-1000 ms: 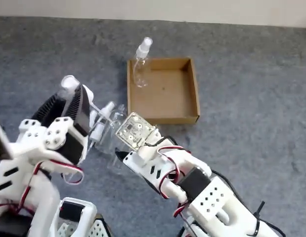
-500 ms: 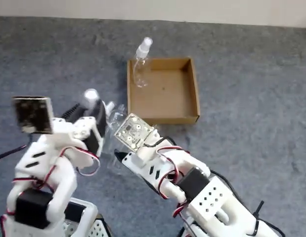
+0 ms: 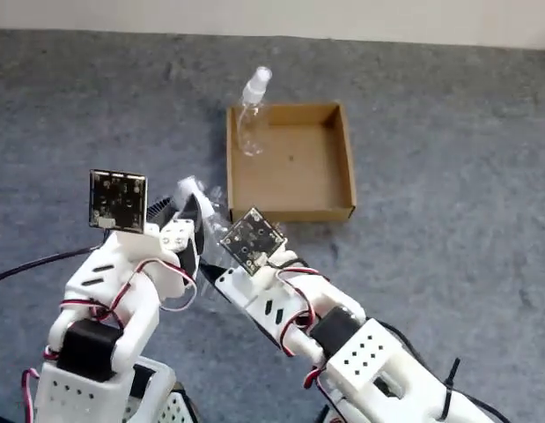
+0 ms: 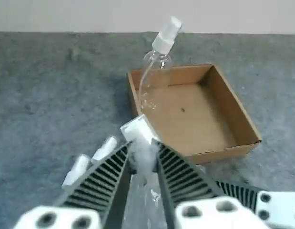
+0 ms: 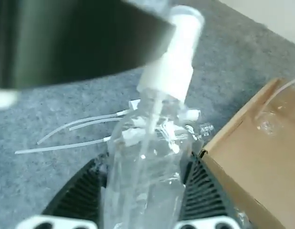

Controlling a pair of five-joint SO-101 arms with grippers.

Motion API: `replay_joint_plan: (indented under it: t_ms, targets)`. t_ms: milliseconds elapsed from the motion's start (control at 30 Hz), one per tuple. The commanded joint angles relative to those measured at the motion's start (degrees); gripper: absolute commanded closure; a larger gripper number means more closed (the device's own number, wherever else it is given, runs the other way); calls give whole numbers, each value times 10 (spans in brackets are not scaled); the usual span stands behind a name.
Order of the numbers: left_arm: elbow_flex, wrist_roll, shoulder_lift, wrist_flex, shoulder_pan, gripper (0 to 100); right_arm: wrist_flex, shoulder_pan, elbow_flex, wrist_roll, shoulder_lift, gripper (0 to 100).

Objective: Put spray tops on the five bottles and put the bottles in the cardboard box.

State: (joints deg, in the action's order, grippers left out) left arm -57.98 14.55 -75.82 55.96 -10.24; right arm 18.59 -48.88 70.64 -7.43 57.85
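Note:
My right gripper is shut on a clear bottle held upright above the carpet. A white spray top sits in the bottle's neck, its tube running down inside. My left gripper is shut on that spray top from above. In the high view both grippers meet left of the cardboard box, the left gripper over the right gripper. A finished bottle with its top stands in the box's far left corner.
Loose spray tops with long thin tubes lie on the grey carpet beside the box, with two white heads showing under my left gripper. The box floor is bare apart from the standing bottle.
The left arm has come down with the spray top and brought it over the bottle in the right gripper. The right arm shifted only slightly.

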Motion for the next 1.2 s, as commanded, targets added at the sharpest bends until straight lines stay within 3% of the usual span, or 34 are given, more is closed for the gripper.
replay_joint_plan:
  t_ms: [0,267,667,767,1167]
  targets:
    - [-7,-11,0,0,-33,997,-27,15,-15,5,18,995]
    - [1,-19,-2,-4,-20,993,-24,32,-14,3,18,995]
    - [17,-79,-160,-14,136,952,-24,32,-10,3,18,995]
    - [55,-79,-106,-34,145,886,-24,32,-9,3,18,995]
    - [274,-79,203,-50,92,911,-24,32,-8,3,18,995]
